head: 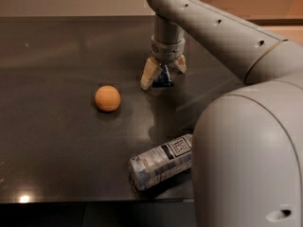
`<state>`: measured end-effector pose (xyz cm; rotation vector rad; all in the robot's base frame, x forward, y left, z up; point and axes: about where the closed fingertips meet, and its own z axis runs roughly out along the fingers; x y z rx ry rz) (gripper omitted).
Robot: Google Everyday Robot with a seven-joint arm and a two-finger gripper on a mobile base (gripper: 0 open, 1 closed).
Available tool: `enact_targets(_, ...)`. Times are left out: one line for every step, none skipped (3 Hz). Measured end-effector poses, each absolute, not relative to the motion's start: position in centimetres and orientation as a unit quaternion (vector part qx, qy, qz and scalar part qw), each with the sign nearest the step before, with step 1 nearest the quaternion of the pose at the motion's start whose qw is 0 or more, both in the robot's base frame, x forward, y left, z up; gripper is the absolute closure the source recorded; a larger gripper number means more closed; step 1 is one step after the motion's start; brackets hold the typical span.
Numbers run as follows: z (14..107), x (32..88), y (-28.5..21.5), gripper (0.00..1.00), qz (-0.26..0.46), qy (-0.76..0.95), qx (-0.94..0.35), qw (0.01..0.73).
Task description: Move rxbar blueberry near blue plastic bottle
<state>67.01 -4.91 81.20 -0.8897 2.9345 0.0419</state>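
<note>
Claw (163, 75) spread open, gripping nothing, straddles the rxbar blueberry (165, 80) mid-table (57, 56) toward the far edge: centre, pinch the wrapper squarely, lift clear, carry to the blue plastic bottle (161, 163) lying by the near edge.

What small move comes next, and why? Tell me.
Probably close the pincer on the bar: it sits open astride the bar, low at the table. The bottle lies on its side near the front edge, well apart, so grasping comes before carrying.
</note>
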Motion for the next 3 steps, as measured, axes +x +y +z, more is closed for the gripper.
enact_targets(81.1,67.3,-5.1,0.39,0.018,0.956,-0.289,0.036)
enact_targets(81.7,67.3,-5.1,0.62,0.018,0.956,-0.289,0.036)
enact_targets(82.6,67.3,-5.1,0.86,0.018,0.956,-0.289,0.036)
